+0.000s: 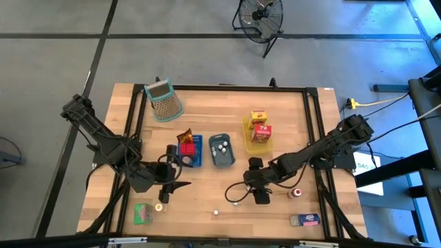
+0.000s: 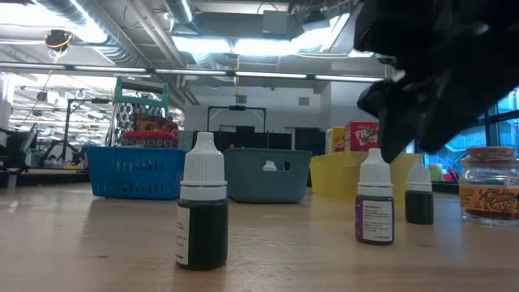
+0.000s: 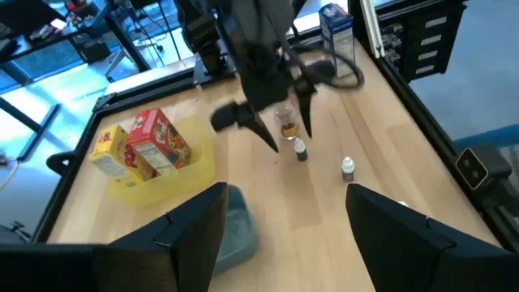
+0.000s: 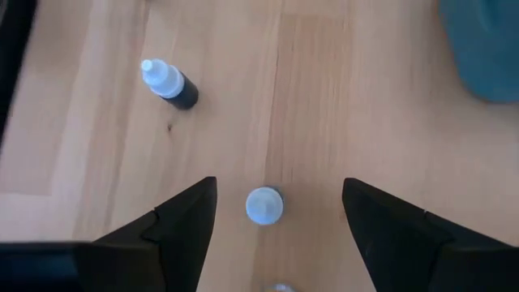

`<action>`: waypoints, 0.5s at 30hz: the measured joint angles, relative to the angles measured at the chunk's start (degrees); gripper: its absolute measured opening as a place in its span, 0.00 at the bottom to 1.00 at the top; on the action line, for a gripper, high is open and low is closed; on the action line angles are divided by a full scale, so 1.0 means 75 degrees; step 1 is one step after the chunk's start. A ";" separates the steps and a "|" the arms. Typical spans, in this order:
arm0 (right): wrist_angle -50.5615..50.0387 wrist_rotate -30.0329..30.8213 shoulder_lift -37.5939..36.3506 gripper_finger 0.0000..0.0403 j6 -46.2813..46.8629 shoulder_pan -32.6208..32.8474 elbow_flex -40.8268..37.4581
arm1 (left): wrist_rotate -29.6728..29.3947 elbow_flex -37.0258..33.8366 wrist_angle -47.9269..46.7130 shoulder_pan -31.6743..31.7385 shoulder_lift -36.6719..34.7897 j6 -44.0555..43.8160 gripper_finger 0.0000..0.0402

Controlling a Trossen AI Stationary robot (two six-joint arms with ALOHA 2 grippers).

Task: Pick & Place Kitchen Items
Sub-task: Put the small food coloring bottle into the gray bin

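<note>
Two grippers sit over the front of the table, only the right one low, and your right gripper [image 4: 277,235] is the one at work: fingers spread wide, holding nothing, straddling a white-capped dropper bottle [image 4: 263,204] at the lower centre of its wrist view. A second bottle [image 4: 169,83] stands off at upper left. Your left gripper [image 1: 167,187], lower left in the high view, is also open and empty. Descend off-centre and a finger will likely clip the cap and topple the bottle. The grey-blue tray [image 1: 221,149] lies beyond, mid-frame.
</note>
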 joint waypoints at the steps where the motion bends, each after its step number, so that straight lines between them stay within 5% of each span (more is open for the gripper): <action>1: 0.0016 -0.0003 0.0103 0.67 -0.0022 -0.0003 0.0000 | 0.0002 0.0000 -0.0005 0.0000 -0.0063 0.0064 0.62; 15: 0.0053 -0.0047 0.0346 0.67 0.0043 -0.0181 0.0000 | 0.0002 0.0000 -0.0757 0.0000 -0.0672 0.0122 0.62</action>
